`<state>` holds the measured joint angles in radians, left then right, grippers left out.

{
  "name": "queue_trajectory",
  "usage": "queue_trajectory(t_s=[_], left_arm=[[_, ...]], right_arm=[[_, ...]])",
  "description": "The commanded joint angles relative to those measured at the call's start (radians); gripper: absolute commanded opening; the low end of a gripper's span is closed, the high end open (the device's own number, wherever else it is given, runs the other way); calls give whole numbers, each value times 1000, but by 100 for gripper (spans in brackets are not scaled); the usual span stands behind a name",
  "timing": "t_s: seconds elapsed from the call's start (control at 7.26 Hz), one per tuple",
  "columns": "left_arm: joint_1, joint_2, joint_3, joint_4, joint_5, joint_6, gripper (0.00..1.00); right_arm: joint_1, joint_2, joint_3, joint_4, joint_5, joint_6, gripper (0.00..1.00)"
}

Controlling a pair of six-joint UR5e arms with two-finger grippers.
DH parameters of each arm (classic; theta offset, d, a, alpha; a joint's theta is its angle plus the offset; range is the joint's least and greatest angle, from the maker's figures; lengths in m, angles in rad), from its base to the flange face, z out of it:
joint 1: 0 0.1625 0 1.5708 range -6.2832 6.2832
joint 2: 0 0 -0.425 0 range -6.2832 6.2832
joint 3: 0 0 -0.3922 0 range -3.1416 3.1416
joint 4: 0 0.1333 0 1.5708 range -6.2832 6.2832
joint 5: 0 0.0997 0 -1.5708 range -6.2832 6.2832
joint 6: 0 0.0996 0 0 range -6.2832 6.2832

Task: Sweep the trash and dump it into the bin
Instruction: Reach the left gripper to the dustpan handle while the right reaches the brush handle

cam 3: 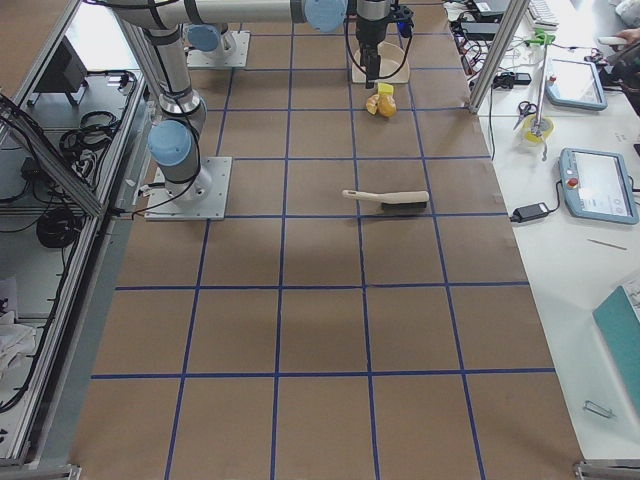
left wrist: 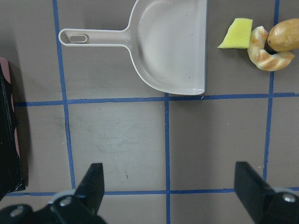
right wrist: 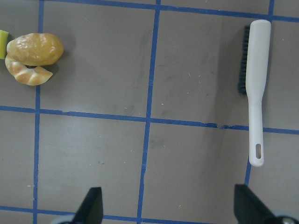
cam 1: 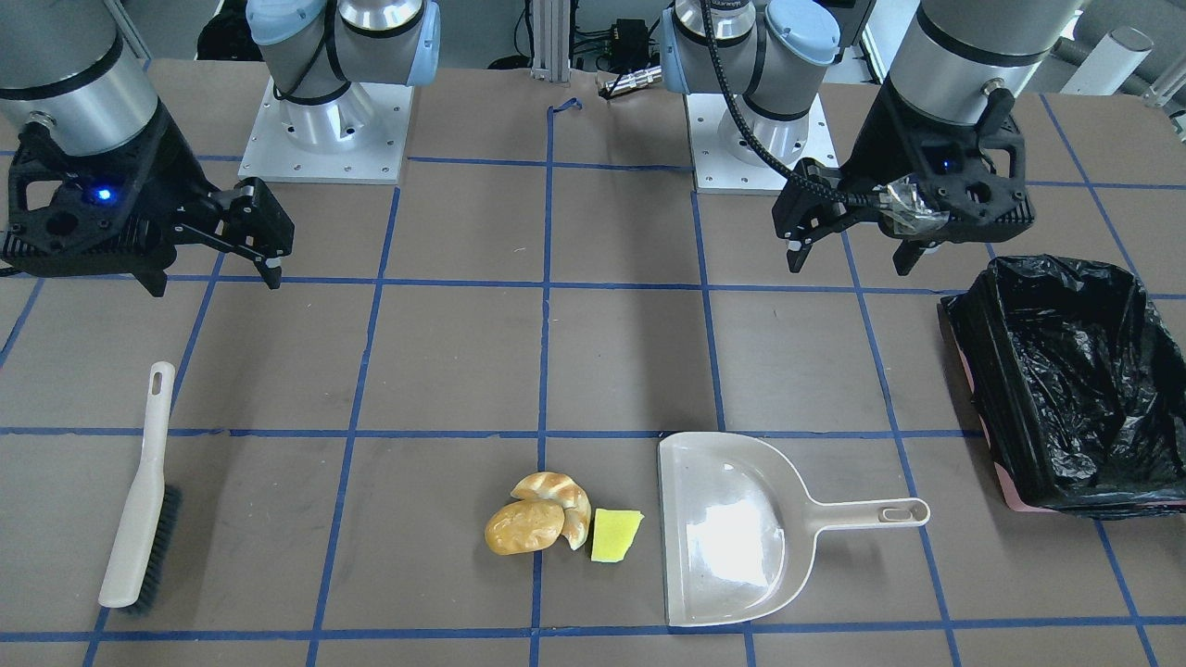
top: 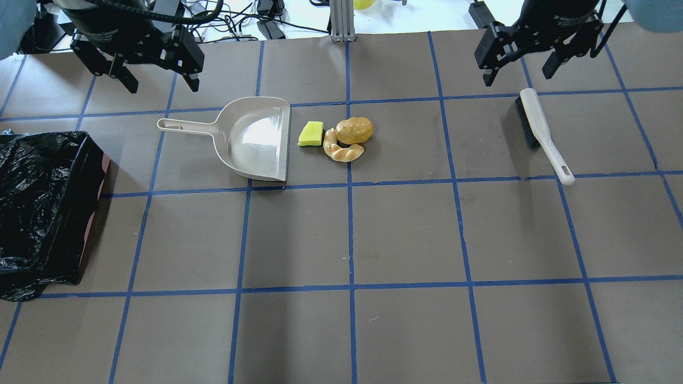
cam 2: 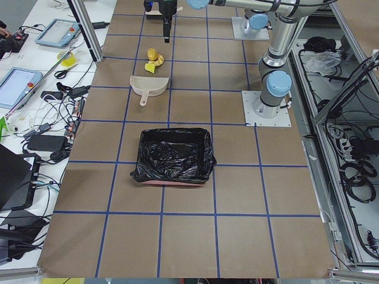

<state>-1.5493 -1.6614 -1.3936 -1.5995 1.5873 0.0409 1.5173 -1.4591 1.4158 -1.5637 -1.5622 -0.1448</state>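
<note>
The trash lies together on the table: a croissant, a bread roll and a yellow sponge block, just beside the open mouth of a beige dustpan. The black-bagged bin stands at the table's left end. My left gripper is open and empty, raised above the table behind the dustpan. My right gripper is open and empty, raised above the handle of a white brush. The left wrist view shows the dustpan and the trash ahead of the open fingers.
The brush lies flat with its bristles to the side, well apart from the trash. The dustpan handle points toward the bin. Blue tape lines grid the brown table. The arm bases stand at the back.
</note>
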Motion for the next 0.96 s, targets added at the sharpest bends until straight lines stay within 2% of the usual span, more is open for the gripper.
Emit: queue_trajectory(t_s=[0.0, 0.28, 0.55, 0.83], left_arm=[[1, -40, -25, 57, -10, 20, 100], [11, -49, -85, 140, -1, 275, 100], [28, -171, -99, 307, -6, 344, 100], [32, -276, -90, 357, 0, 356, 100]], right_arm=[[-50, 3, 35, 2, -2, -16, 100], [-121, -12, 124, -56, -4, -196, 100], [-178, -9, 158, -73, -53, -225, 100], [-297, -1, 271, -197, -47, -344, 100]])
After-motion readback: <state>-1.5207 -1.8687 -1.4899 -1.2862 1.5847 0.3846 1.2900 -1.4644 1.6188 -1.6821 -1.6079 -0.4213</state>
